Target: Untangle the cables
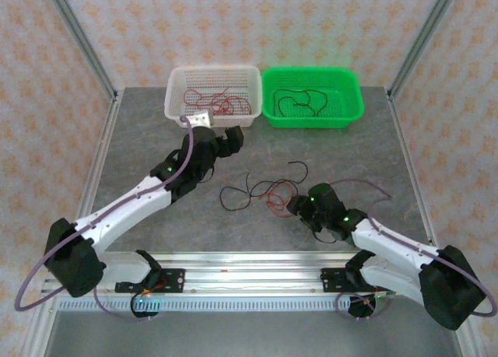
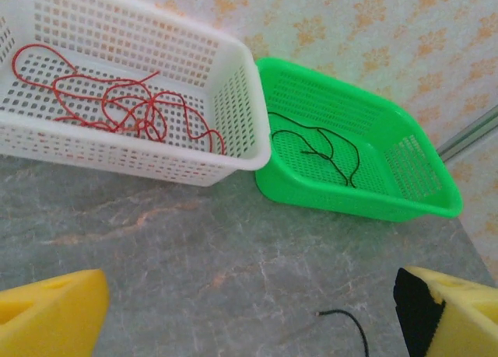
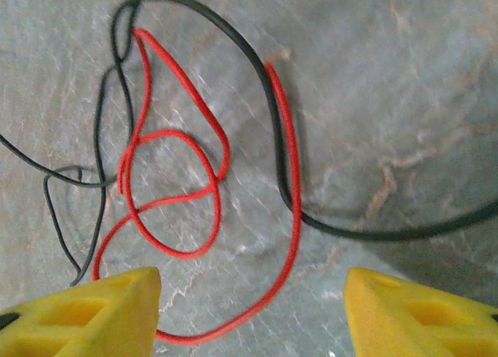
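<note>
Straddling the red cable (image 3: 292,178), the right pincer (image 3: 249,295) stands apart, poised to pull it from the black cable (image 3: 373,236) ahead. The left pincer (image 2: 249,302), apart, holds nothing.

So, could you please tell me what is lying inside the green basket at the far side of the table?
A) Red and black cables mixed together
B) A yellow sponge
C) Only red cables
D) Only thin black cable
D: the green basket holds only thin black cable, while the red cables lie in the white basket beside it.
</note>
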